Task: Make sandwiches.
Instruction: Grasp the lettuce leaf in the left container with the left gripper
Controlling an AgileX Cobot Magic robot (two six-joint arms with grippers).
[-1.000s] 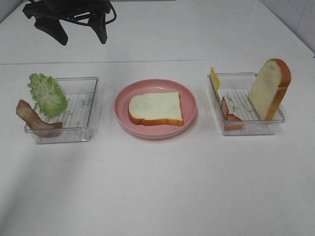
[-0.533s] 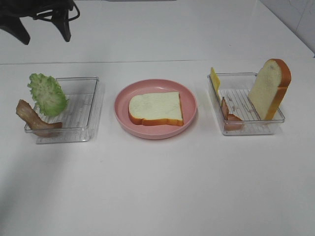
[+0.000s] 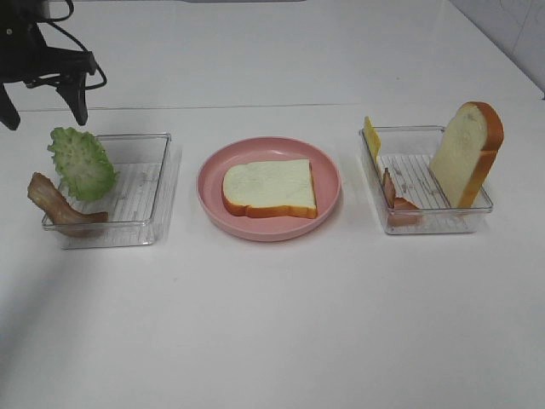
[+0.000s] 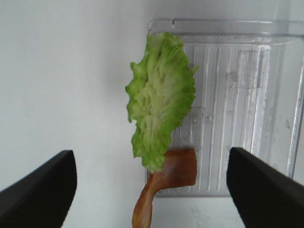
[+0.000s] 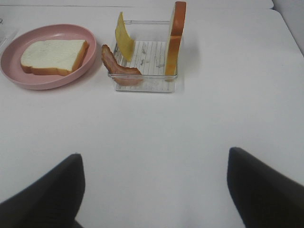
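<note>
One bread slice (image 3: pixel 271 187) lies flat on the pink plate (image 3: pixel 213 183). A second bread slice (image 3: pixel 467 153) stands upright in the right tray (image 3: pixel 426 223), with a yellow cheese square (image 3: pixel 371 136) and a pink-brown strip (image 3: pixel 396 200). Frilly green lettuce (image 3: pixel 81 162) and a brown bacon strip (image 3: pixel 55 204) lean on the left tray's (image 3: pixel 136 192) outer side. My left gripper (image 3: pixel 44 115) hangs open just behind the lettuce (image 4: pixel 161 99), holding nothing. My right gripper (image 5: pixel 154 190) is open over bare table, short of its tray (image 5: pixel 147 83).
In the right wrist view the plate (image 5: pixel 47 80) with its bread (image 5: pixel 52 56) sits beside the tray holding cheese (image 5: pixel 124 42), a strip (image 5: pixel 118 66) and upright bread (image 5: pixel 176 38). White table surrounds everything; a seam runs across behind the trays.
My left gripper has swung left and come down from the back of the table to just behind the lettuce. Food, trays and plate have not moved.
</note>
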